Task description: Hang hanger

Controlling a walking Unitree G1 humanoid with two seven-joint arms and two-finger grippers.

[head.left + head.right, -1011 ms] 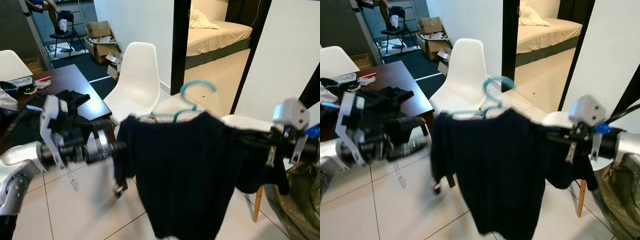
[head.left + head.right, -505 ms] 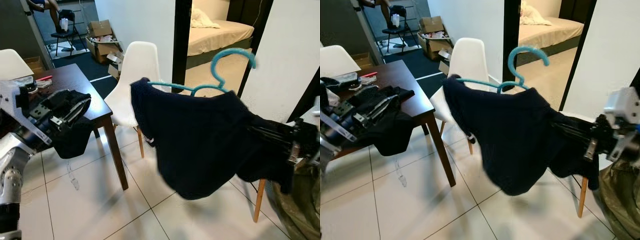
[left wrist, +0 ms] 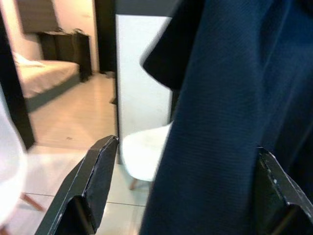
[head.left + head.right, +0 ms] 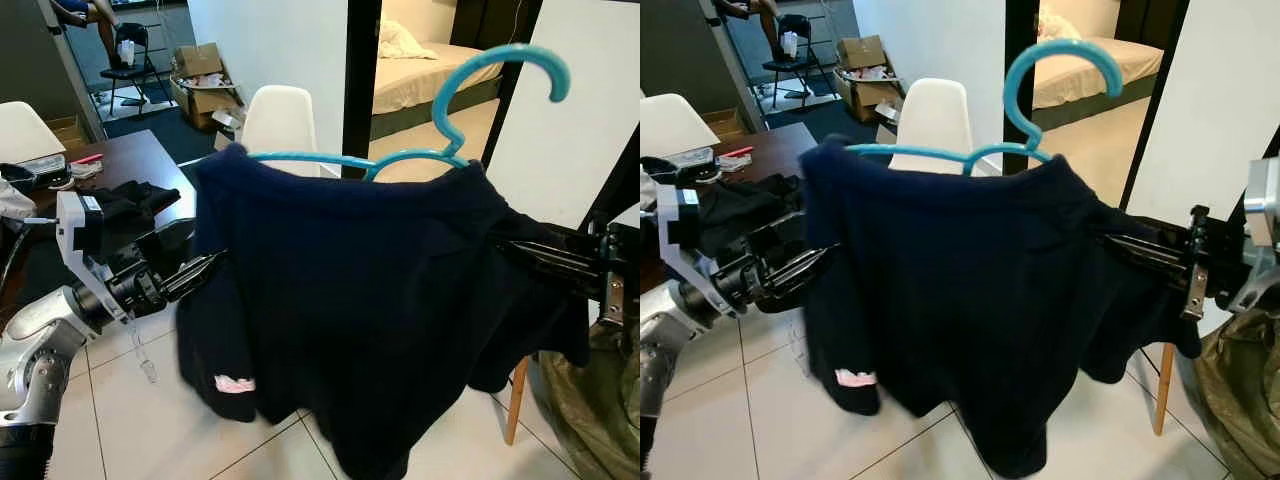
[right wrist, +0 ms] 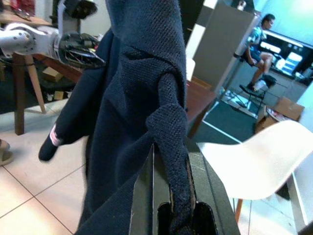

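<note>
A teal plastic hanger (image 4: 500,62) carries a dark navy shirt (image 4: 360,300), held up in front of me with the hook topmost. My right gripper (image 4: 512,250) comes in from the right and is shut on a bunched fold of the shirt's shoulder; in the right wrist view the fabric (image 5: 168,127) is pinched between the black fingers (image 5: 144,196). My left gripper (image 4: 200,270) is at the shirt's left edge. It stands open in the left wrist view, with one finger (image 3: 98,176) on each side of the hanging cloth (image 3: 220,122).
Behind the shirt stands a white chair (image 4: 280,120) beside a dark wooden table (image 4: 130,155) with black clothes (image 4: 130,200) on it. A dark-framed doorway leads to a bed (image 4: 425,75). Cardboard boxes (image 4: 200,65) and a seated person (image 4: 85,12) are far back; an olive bag (image 4: 590,420) is at my right.
The hanger and shirt have risen and come nearer, now hanging broadside. My left gripper has moved from over the table to the shirt's left edge.
</note>
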